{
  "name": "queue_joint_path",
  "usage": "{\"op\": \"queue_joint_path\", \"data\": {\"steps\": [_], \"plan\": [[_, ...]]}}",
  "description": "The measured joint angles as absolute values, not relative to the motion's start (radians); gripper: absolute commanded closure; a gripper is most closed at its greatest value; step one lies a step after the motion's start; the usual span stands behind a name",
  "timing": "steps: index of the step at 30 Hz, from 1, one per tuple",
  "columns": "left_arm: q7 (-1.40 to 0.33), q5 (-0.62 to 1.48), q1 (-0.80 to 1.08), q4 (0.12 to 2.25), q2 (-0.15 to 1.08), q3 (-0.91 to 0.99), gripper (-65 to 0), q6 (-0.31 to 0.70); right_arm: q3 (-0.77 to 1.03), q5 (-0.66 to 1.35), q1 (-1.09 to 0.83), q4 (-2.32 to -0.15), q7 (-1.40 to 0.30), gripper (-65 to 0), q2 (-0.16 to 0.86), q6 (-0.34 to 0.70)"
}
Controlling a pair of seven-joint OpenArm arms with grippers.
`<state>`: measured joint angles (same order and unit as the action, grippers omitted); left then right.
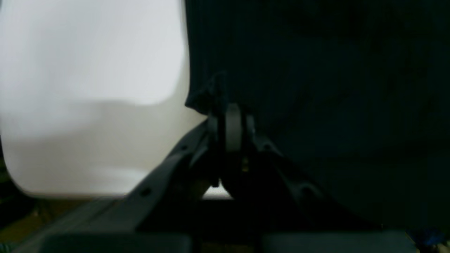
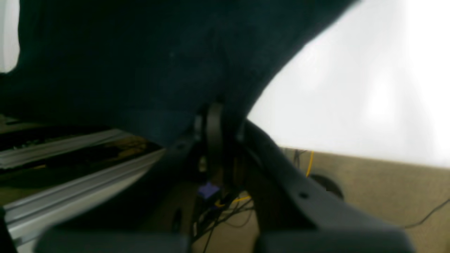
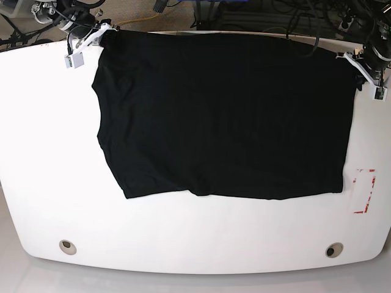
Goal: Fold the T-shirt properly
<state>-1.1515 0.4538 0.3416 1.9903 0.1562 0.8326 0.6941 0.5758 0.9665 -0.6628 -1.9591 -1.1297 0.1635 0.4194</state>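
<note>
Premises are presenting as a robotics lab or test workspace, not a home. A purpose-built white surface [image 3: 55, 183] with rounded corners is occupying the room, carrying two round cable ports [image 3: 67, 246] along its edge farthest from both hands and a red-marked rectangle [image 3: 364, 190] on the left hand's [image 3: 366, 67] side. Loose dark cables [image 3: 244, 12] and stand legs are crowding the floor just behind the two hands. Below the right hand [image 2: 214, 116], beige carpet [image 2: 379, 182] is showing, with black and yellow wires [image 2: 228, 203] trailing across it and aluminium framing rails [image 2: 70, 196] running alongside.
</note>
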Motion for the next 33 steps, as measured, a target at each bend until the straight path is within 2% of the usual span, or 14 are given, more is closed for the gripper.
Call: {"op": "queue_joint_path", "data": {"steps": [14,27,33], "plan": [[-1.203,0.462,0.096,1.979,0.156,0.854,-0.3,0.697,0.574,0.951,-0.504,-1.940,-1.130,0.0,0.164,0.424],[-1.202,0.443,-0.114,1.691,0.162,0.782,-0.3,0.573,0.570,0.948,-0.290,-1.709,-1.134,0.0,0.165,0.423],[-1.090,0.446,-0.133,1.602,0.165,0.723,-0.4,0.533,0.571,0.948,-0.213,-1.644,-1.134,0.0,0.192,0.423]]}}
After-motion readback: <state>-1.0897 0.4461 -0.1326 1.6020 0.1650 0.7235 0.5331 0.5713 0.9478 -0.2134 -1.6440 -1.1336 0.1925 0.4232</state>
